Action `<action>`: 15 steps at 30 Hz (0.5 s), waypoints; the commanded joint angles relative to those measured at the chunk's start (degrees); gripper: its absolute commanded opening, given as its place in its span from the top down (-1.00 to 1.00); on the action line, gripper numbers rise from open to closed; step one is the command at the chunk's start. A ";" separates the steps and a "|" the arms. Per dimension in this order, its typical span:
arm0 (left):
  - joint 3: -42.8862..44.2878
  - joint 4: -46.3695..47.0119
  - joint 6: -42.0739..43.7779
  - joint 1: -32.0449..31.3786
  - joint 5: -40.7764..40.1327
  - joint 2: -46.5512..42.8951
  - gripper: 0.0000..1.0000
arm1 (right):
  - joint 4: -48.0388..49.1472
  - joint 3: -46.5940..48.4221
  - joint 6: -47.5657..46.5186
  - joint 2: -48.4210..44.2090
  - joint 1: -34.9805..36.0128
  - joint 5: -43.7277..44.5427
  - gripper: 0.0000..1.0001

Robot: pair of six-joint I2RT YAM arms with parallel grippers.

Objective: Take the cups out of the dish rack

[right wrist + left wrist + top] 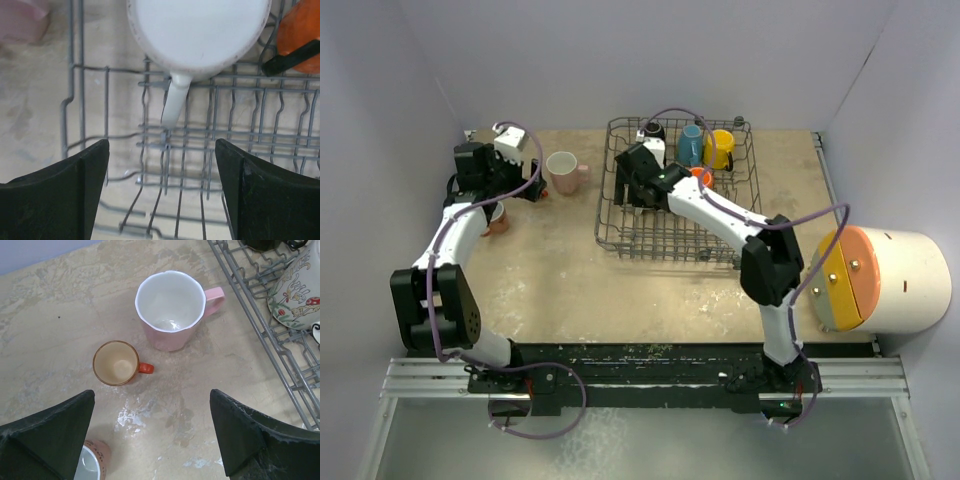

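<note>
Watching from three spots: one fixed high up, two riding the wrists.

Overlooking the bench from high behind its near edge; peering steeply down past the left fingers, close above the pink cup and clipping one side of the dish rack; hanging close over the rack wires between the right fingers, sharing that rack with both other views.

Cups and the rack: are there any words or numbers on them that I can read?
No words, numbers or brands can be read in any view.
The white mug in the dish rack has only drawings, with a red mushroom among them, and no letters.
The small pink cup at the bottom of the left wrist view has dark marks on its side, too blurred to read.
</note>
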 commanded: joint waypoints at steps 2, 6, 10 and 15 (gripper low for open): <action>0.51 -1.89 0.54 0.28 0.01 -5.48 -0.99 | -5.69 9.75 -1.79 7.08 0.01 8.23 -0.69; 1.46 -5.19 0.45 0.33 -0.35 -6.33 -0.99 | -6.33 12.89 -1.81 11.11 -0.22 8.54 -0.59; 2.53 -8.56 0.59 0.31 -0.74 -6.85 -0.99 | -4.77 13.52 -1.97 12.54 -0.35 8.69 -0.46; 3.75 -12.07 1.03 0.32 -1.80 -7.70 -0.99 | -5.03 14.83 -2.17 14.49 -0.50 9.24 -0.11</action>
